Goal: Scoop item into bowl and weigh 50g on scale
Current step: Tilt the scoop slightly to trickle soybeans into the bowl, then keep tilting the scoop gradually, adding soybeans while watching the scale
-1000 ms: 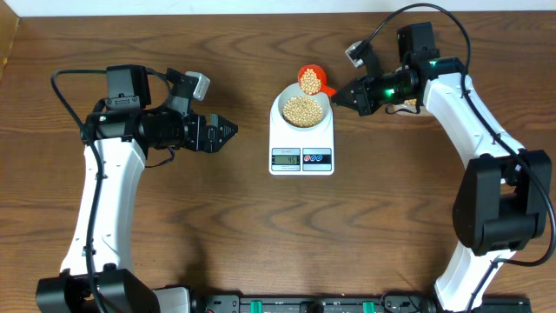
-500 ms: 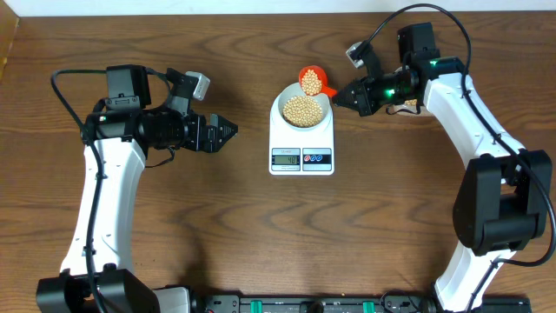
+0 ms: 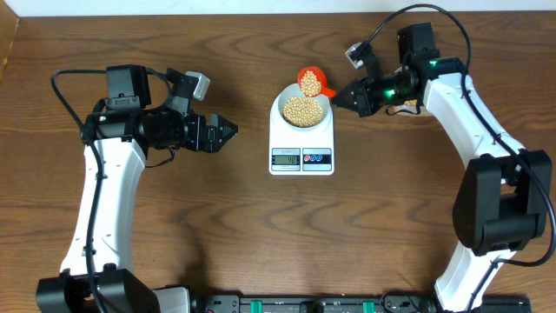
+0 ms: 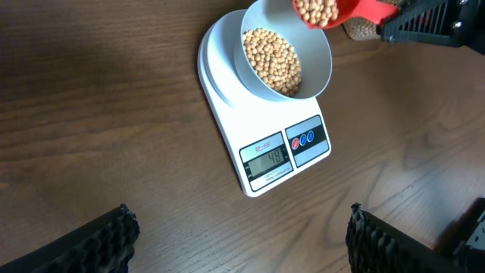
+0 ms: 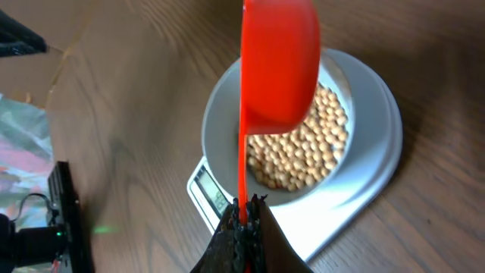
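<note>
Near the far edge of the table (image 3: 261, 243), about midway between its left and right edges, stands the scale (image 3: 301, 159) with the bowl (image 3: 282, 97) on it. The left fingers (image 4: 98, 239) are spread wide and hold nothing, well apart toward the left edge. The right fingers (image 5: 220, 250) pinch the thin handle of the red scoop (image 3: 310, 81), which is tilted above the bowl's far rim. Beans (image 3: 301, 109) already fill the bowl's bottom, and some remain in the scoop. In the last second nothing has visibly moved, so the pour seems paused, probably for careful dosing near the target. I cannot read the display surely.
</note>
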Motion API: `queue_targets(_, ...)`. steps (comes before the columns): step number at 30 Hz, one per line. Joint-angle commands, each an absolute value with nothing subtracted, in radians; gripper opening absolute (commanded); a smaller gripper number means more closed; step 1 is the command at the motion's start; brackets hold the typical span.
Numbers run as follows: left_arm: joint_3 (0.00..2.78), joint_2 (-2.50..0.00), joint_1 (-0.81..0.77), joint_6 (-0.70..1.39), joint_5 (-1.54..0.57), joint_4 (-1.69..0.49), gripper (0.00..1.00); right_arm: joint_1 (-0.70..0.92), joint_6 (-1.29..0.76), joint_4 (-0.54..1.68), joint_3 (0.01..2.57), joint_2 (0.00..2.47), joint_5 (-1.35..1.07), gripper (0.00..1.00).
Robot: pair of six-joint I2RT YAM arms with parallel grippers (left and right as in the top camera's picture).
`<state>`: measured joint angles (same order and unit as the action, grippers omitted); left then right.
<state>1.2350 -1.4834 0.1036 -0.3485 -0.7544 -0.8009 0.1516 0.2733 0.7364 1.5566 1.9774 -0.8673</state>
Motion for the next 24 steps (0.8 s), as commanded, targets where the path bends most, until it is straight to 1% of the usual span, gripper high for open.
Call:
queue_targets(1, 1.248, -1.464, 0.108, -0.366, -0.767, -0.8, 0.9, 0.171, 0.278, 0.741, 1.556, 1.945, -0.857, 0.01)
queue_targets(3, 1.248, -1.464, 0.108, -0.366, -0.767, -0.8, 0.9, 0.172, 0.278, 0.739, 1.556, 1.942, -0.894, 0.01)
queue_targets(7, 1.248, -1.464, 0.108, -0.366, -0.767, -0.8, 0.9, 0.172, 0.278, 0.749, 1.555, 1.948, -0.839, 0.01)
queue_targets(10, 1.248, -1.464, 0.108, -0.366, -0.767, -0.8, 0.9, 0.17, 0.278, 0.746, 1.556, 1.938, -0.919, 0.01)
queue_targets(15, 1.248, -1.464, 0.108, -0.366, -0.767, -0.8, 0.9, 0.183, 0.278, 0.778, 1.555, 1.943, -0.799, 0.01)
queue_targets(24, 1.248, -1.464, 0.108, -0.366, -0.767, -0.8, 0.9, 0.183, 0.277, 0.778, 1.555, 1.943, -0.844, 0.01)
